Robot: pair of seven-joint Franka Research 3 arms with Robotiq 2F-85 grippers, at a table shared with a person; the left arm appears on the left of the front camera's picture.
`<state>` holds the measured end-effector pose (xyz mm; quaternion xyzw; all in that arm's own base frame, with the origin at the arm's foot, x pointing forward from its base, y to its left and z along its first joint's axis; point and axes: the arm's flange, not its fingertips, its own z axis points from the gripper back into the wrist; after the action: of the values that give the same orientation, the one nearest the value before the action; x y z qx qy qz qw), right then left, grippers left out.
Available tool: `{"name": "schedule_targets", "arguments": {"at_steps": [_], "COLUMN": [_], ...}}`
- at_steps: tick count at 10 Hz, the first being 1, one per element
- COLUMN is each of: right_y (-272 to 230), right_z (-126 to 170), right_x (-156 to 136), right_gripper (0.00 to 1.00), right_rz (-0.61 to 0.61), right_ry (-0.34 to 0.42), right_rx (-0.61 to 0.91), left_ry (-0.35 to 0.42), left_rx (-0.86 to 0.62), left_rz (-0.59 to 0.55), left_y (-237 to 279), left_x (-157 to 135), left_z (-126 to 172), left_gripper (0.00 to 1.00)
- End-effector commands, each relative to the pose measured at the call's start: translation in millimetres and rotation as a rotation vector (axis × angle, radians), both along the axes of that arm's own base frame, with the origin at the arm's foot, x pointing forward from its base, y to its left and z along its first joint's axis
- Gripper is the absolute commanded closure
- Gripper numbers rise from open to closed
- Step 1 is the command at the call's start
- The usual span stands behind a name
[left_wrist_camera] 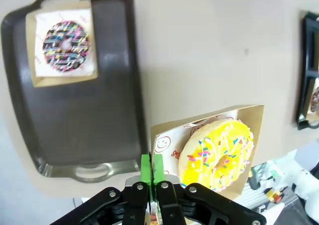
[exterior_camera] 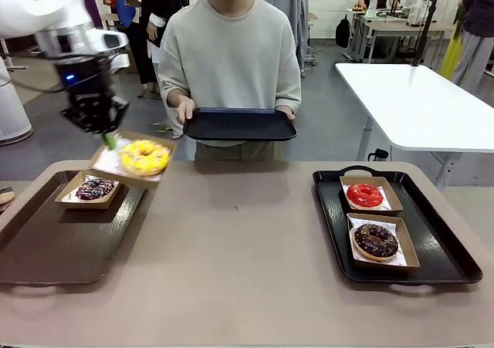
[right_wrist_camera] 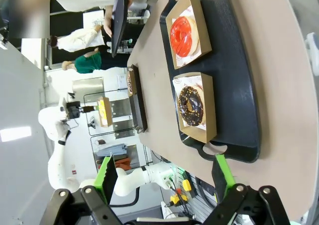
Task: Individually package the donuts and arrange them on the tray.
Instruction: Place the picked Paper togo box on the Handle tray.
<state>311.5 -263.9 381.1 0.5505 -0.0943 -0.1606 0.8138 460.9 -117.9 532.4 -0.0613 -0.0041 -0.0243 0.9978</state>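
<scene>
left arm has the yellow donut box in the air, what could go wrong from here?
1. The left gripper pinches only one edge of the box, which hangs tilted; the yellow donut could slide out.
2. The person's tray is held in the air, so a handover could miss.

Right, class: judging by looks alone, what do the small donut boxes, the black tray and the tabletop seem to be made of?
Donut boxes, such as the lifted one: likely thin brown cardboard, matte, with folded walls and a white printed liner.
Black tray: probably moulded plastic, smooth and faintly shiny, with rounded rim and cut-out handles; coated metal is possible.
Tabletop: smooth, uniform beige, perhaps laminate; hard to tell.
</scene>
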Motion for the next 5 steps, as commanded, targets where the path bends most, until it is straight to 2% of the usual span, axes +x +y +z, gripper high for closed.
{"name": "schedule_targets", "arguments": {"at_steps": [1, 2, 5], "right_y": [0, 0, 0], "right_z": [0, 0, 0], "right_x": [-1, -1, -1], "right_gripper": [0.00, 0.00, 0.00], "right_rz": [0.002, 0.002, 0.002], "right_ry": [0.002, 0.002, 0.002], "right_rx": [0.006, 0.006, 0.006], "left_ry": [-0.034, -0.051, -0.052], "left_rx": [-0.020, 0.002, 0.083], "left_rz": [-0.034, -0.029, 0.038], "left_y": [30, 47, 78], "left_x": [-22, -33, -39], "left_z": [-21, -32, -53], "left_gripper": [0.99, 0.99, 0.99]}}
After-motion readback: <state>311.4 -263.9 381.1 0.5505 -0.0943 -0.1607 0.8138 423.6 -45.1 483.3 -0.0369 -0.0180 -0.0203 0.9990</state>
